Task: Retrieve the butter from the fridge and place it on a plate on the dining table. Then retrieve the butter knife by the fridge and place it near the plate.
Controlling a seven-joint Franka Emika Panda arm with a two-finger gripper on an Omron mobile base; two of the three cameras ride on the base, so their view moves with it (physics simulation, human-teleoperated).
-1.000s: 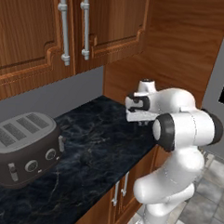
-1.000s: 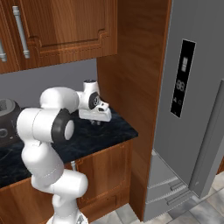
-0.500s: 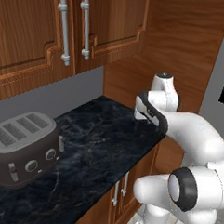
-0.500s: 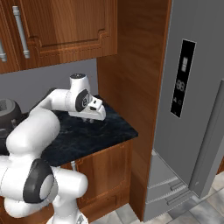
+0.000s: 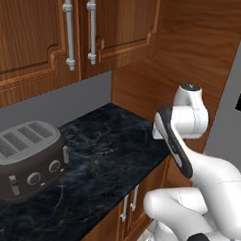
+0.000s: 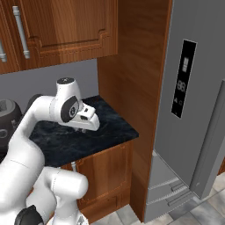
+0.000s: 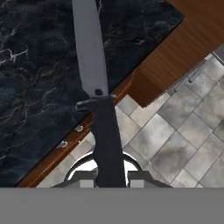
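Since a second ago the arm has swung its elbow out and carried the hand up off the black counter [image 6: 66,143], away from the wooden panel beside the fridge [image 6: 193,110]. Gripper [image 7: 110,177] is clamped on the butter knife [image 7: 97,87]: dark handle pinched between the fingertips [image 7: 83,178], grey blade pointing away from the hand, out over the counter's front edge with floor tiles under the handle. Back along the same counter, well away from the hand, sits the toaster [image 5: 25,157] under the wall cupboards [image 5: 72,30].
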